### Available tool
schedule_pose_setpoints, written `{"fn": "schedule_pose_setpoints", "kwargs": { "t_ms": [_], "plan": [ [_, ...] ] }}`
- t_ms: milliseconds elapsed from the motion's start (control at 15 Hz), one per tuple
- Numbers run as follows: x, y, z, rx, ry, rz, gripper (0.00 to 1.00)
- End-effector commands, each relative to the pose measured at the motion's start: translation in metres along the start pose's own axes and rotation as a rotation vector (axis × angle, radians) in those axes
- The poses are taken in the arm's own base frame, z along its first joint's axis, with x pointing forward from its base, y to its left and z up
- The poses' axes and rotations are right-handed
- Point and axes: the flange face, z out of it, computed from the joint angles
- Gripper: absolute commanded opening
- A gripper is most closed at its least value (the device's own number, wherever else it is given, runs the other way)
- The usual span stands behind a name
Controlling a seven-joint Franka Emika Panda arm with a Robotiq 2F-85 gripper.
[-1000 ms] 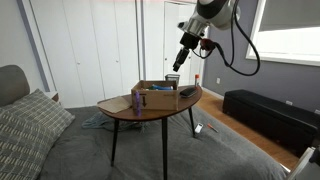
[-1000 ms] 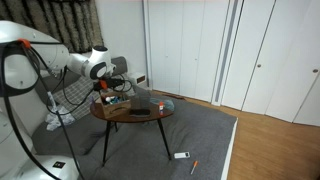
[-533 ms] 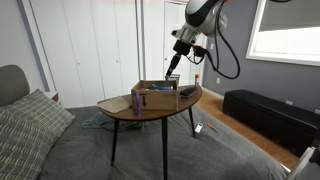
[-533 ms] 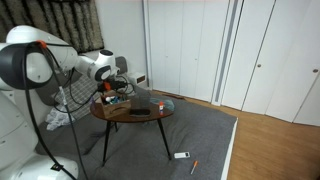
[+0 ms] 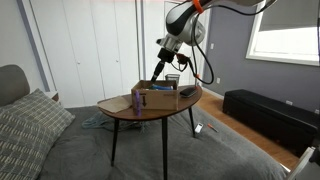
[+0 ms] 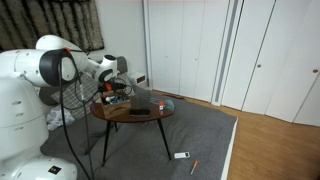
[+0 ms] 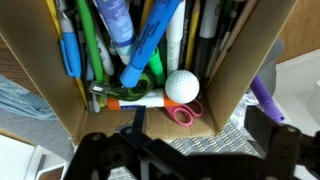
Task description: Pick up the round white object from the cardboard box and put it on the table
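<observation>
The round white object (image 7: 181, 86) is a small ball lying in the tan cardboard box (image 7: 228, 70) among pens, markers and pink scissors (image 7: 182, 113). The box stands on the reddish-brown oval table (image 5: 175, 107) and shows in both exterior views (image 5: 158, 94) (image 6: 119, 97). My gripper (image 7: 180, 150) hangs above the box's near end, open and empty, its dark fingers spread at the bottom of the wrist view. In both exterior views the gripper (image 5: 157, 73) (image 6: 117, 86) is well above the box, not touching it.
A small purple container (image 5: 137, 100) stands on the table in front of the box. A purple pen-like thing (image 7: 262, 98) lies outside the box wall. A long black bench (image 5: 268, 115) stands beside the table. Small items lie on the floor (image 6: 182, 156).
The arm has moved a little sideways and down, still well above the cardboard box. The box and its contents have not moved.
</observation>
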Motion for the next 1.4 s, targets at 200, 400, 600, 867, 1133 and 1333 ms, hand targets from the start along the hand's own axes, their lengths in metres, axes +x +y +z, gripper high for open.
{"fn": "schedule_pose_setpoints", "kwargs": {
  "t_ms": [200, 400, 600, 867, 1133, 1333],
  "plan": [
    [0.013, 0.011, 0.024, 0.051, -0.015, 0.013, 0.85],
    [0.013, 0.013, 0.033, 0.060, -0.024, 0.017, 0.85],
    [0.014, 0.013, 0.041, 0.075, -0.033, 0.018, 0.74],
    [0.013, 0.010, 0.049, 0.099, -0.067, 0.017, 0.65],
    [0.011, 0.009, 0.055, 0.108, -0.097, 0.008, 0.63],
    [0.011, 0.012, 0.056, 0.095, -0.106, 0.003, 0.63]
  ]
}}
